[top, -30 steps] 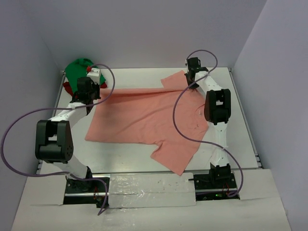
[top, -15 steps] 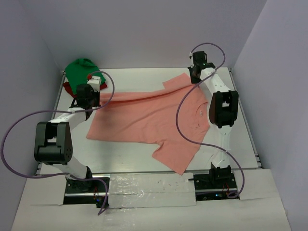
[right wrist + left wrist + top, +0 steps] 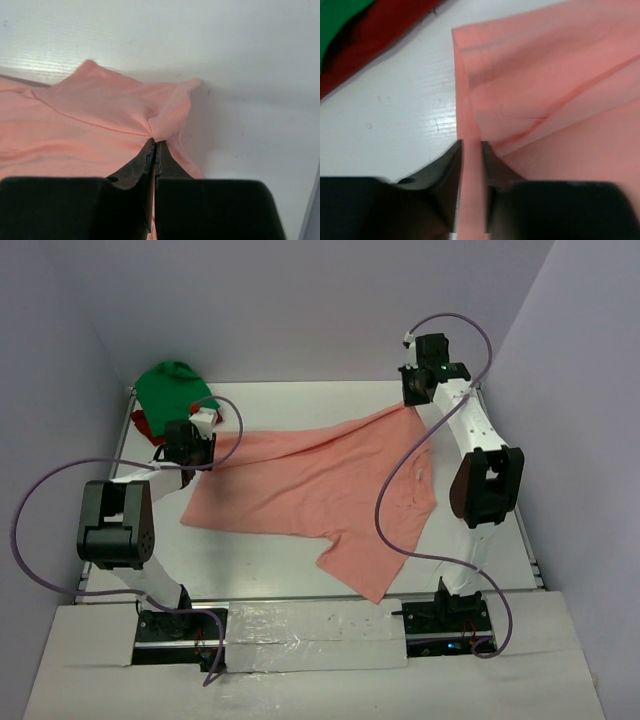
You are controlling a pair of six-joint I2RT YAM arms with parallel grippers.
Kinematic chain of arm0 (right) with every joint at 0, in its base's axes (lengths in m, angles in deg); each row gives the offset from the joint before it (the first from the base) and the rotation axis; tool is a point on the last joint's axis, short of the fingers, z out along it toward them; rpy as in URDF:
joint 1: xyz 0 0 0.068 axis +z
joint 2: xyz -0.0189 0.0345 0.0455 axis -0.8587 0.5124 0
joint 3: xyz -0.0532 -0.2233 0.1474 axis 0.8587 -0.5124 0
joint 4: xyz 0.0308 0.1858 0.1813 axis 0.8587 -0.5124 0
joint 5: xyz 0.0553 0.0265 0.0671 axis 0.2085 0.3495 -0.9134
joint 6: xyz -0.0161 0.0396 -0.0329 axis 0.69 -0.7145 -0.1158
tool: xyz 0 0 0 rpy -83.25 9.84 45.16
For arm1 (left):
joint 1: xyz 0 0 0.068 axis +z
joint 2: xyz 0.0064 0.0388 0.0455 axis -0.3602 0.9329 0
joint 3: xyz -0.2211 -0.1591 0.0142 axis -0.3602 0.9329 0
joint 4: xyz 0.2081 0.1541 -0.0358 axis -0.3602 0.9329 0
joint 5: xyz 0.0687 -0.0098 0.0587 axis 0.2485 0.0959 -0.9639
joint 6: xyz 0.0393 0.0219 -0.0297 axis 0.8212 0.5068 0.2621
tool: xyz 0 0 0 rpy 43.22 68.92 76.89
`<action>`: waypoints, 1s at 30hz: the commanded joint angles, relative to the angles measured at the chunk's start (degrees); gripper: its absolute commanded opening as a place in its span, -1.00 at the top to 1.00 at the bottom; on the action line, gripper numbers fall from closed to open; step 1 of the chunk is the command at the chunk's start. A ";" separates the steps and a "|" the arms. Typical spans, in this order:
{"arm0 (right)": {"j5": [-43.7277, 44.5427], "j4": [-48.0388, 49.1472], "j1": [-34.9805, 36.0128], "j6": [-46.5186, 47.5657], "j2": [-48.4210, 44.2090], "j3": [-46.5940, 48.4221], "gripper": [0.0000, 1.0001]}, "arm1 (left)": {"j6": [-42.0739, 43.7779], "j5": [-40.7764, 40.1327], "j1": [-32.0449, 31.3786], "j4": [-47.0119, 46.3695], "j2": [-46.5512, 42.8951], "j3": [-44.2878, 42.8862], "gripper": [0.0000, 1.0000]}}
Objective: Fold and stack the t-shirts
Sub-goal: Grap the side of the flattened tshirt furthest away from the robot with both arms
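Pinching pink t-shirt (image 3: 310,480): right pincer (image 3: 154,143); length left-right, collar (image 3: 420,472) right.

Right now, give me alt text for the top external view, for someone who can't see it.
A salmon-pink t-shirt lies on a white table, its far edge held up by the right fingers. A green t-shirt and a dark red t-shirt sit bunched at the far left corner.

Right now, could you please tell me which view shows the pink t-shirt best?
The top external view: the pink t-shirt appears whole there. Each wrist view shows only a part of it, close up.
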 commanded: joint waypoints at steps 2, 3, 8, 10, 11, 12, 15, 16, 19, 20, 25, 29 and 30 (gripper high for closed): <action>-1.46 -1.57 -0.62 -0.47 -4.89 -1.41 1.00 | 0.72 2.53 0.41 2.58 1.18 -2.22 0.02; -1.37 -1.92 -0.62 -0.56 -5.07 -1.58 1.00 | 1.15 2.88 0.41 2.67 1.09 -2.13 -0.08; -2.51 -2.98 -0.62 -0.64 -5.86 -3.42 1.00 | 1.42 1.83 0.41 2.84 0.13 -2.39 -0.45; -2.60 -3.59 -0.62 -0.38 -5.52 -4.13 1.00 | 1.42 2.00 0.50 3.54 -1.19 -2.57 -0.45; -2.34 -3.77 -0.62 -0.38 -5.34 -4.57 1.00 | 1.42 1.92 0.50 3.81 -2.15 -2.65 -0.45; -2.34 -4.29 -0.62 0.05 -5.08 -4.83 1.00 | 1.25 1.57 0.50 4.07 -2.77 -2.74 -0.45; -2.77 -6.57 -0.71 0.58 -3.32 -6.15 1.00 | 1.77 2.00 0.50 5.30 -4.70 -3.09 -0.46; -3.30 -7.45 -0.79 0.85 -2.62 -6.85 1.00 | 1.68 1.92 0.50 6.09 -5.14 -3.53 -0.46; -4.09 -8.78 -0.88 1.46 -0.68 -9.92 1.00 | 1.42 2.53 0.94 8.72 -6.46 -5.20 -0.46; -3.92 -8.60 -0.97 1.64 0.10 -12.28 1.00 | 1.25 2.53 1.20 8.73 -7.16 -5.55 -0.46; -7.69 -9.65 -1.41 3.75 1.78 -20.37 1.00 | 1.42 3.93 1.64 11.98 -8.75 -6.78 -0.46; -9.90 -11.59 -1.41 7.17 3.36 -24.60 0.83 | 0.98 4.81 2.17 13.74 -9.01 -8.02 -0.46; -9.72 -11.07 -1.41 7.53 3.36 -25.31 0.71 | 0.98 4.99 2.26 13.83 -9.01 -8.10 -0.46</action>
